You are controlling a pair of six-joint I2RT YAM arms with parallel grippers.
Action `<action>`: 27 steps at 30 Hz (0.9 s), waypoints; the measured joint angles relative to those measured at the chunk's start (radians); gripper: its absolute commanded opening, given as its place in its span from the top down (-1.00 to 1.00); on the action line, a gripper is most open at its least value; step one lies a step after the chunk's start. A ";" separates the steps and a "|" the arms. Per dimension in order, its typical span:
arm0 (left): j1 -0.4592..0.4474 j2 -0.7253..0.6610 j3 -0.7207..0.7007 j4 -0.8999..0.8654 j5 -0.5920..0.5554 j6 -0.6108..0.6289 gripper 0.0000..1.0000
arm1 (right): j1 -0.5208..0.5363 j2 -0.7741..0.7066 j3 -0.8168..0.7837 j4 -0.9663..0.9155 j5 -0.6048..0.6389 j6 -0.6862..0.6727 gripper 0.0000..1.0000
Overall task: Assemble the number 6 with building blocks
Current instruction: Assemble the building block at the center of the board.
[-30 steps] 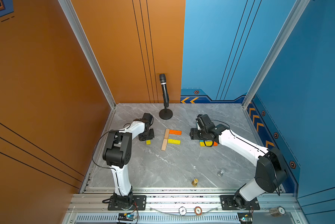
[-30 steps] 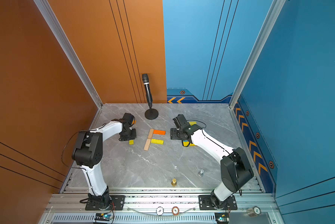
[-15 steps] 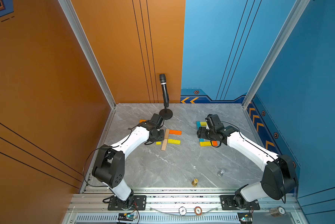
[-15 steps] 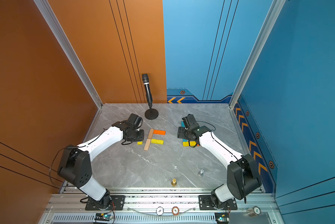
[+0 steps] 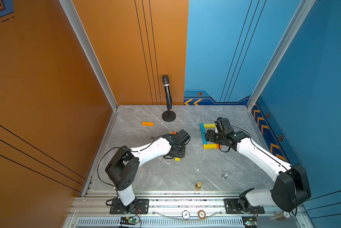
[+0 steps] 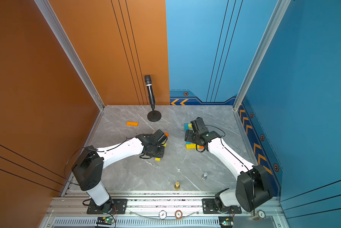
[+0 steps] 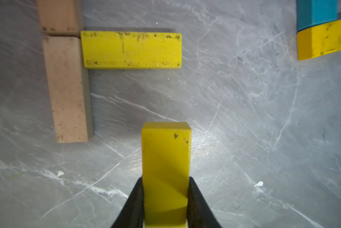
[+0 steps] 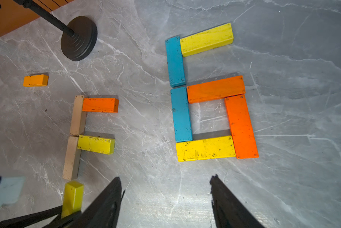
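Note:
My left gripper (image 7: 165, 180) is shut on a yellow block (image 7: 166, 167), which hangs just off the near end of two tan bars (image 8: 71, 158) laid end to end. An orange bar (image 8: 100, 105) and a yellow bar (image 8: 96, 144) stick out sideways from the tan bars. To their right lies a figure 6 of two blue bars (image 8: 181, 114), two yellow bars (image 8: 205, 148) and two orange bars (image 8: 241, 126). My right gripper (image 8: 165, 178) hovers open above the bare floor in front of that figure, holding nothing.
A loose orange block (image 5: 147, 123) lies at the back left. A microphone stand (image 5: 168, 116) rises at the back centre. A gold chess piece (image 5: 198, 185) and a silver one (image 5: 224, 175) stand near the front edge. Walls close in the left, back and right sides.
My left arm has carried the yellow block rightward and toward the front, to the near end of the tan bars. My right arm drew back to the right, uncovering the blue, yellow and orange figure.

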 measured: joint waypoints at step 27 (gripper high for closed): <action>-0.008 0.170 0.047 0.004 -0.020 0.017 0.37 | -0.001 0.001 -0.017 0.000 0.000 -0.001 -0.43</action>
